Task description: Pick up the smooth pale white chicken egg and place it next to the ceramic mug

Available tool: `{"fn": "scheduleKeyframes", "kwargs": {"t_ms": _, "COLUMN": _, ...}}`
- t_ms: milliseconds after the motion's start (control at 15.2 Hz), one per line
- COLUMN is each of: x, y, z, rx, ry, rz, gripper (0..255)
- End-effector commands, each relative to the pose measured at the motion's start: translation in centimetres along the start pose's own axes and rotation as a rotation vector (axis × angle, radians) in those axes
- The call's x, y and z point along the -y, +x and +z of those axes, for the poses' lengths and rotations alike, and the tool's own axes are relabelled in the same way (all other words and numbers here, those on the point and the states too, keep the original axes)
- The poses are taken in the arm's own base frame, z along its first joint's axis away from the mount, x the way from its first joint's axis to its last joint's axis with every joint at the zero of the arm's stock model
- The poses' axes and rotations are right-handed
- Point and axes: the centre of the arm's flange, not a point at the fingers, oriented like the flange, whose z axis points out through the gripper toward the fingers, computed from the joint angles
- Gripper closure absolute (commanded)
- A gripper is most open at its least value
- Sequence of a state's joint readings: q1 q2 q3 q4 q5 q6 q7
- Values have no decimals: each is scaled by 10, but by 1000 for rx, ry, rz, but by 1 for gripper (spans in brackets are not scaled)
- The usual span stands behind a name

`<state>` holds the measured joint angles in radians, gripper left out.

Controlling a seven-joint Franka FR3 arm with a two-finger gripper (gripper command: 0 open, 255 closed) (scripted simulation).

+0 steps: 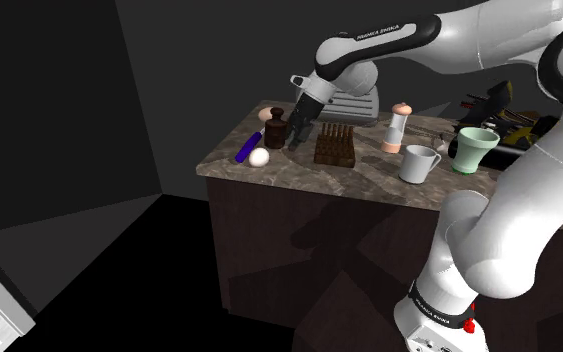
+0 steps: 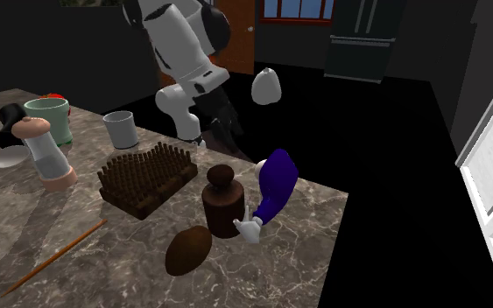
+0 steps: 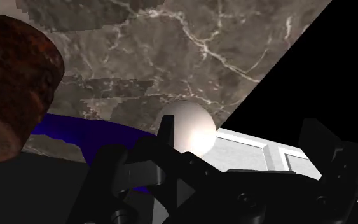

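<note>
The white egg (image 1: pixel 259 157) lies on the marbled counter (image 1: pixel 369 180), close to its front edge at the shoulder view's left end. It rests beside the tip of a purple object (image 1: pixel 246 147). My black gripper (image 1: pixel 296 133) hangs open just above the counter, up and to the right of the egg, next to a dark brown weight (image 1: pixel 276 130). In the wrist view the egg (image 3: pixel 190 127) sits ahead of the open gripper (image 3: pixel 241 130), near the left finger (image 3: pixel 166 130), untouched. The pale mug (image 1: pixel 419 163) (image 2: pixel 122 129) stands upright further right along the counter.
Between egg and mug stand a brown bristled block (image 1: pixel 335 146) and a pepper mill (image 1: pixel 397 128). A green cup (image 1: pixel 474 148) stands right of the mug. A brown oval thing (image 2: pixel 187 249) and a thin stick (image 2: pixel 60 254) lie on the counter. Beyond the edge is black floor.
</note>
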<state>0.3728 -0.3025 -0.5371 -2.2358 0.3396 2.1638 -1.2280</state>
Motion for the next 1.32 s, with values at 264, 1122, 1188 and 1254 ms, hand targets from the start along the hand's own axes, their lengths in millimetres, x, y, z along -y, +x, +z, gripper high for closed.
{"fn": "scheduleKeyframes", "kwargs": {"t_ms": 264, "x": -55, "y": 31, "z": 51, "rx": -81, "ry": 73, "rz": -299, "gripper": 0}}
{"fn": "scheduleKeyframes", "kwargs": {"t_ms": 1122, "x": -52, "y": 33, "z": 91, "rx": -81, "ry": 73, "rz": -299, "gripper": 0}}
{"fn": "scheduleKeyframes", "kwargs": {"t_ms": 1188, "x": -52, "y": 33, "z": 91, "rx": -81, "ry": 73, "rz": -299, "gripper": 0}}
{"fn": "scheduleKeyframes", "kwargs": {"t_ms": 1254, "x": -52, "y": 33, "z": 91, "rx": -81, "ry": 73, "rz": -299, "gripper": 0}}
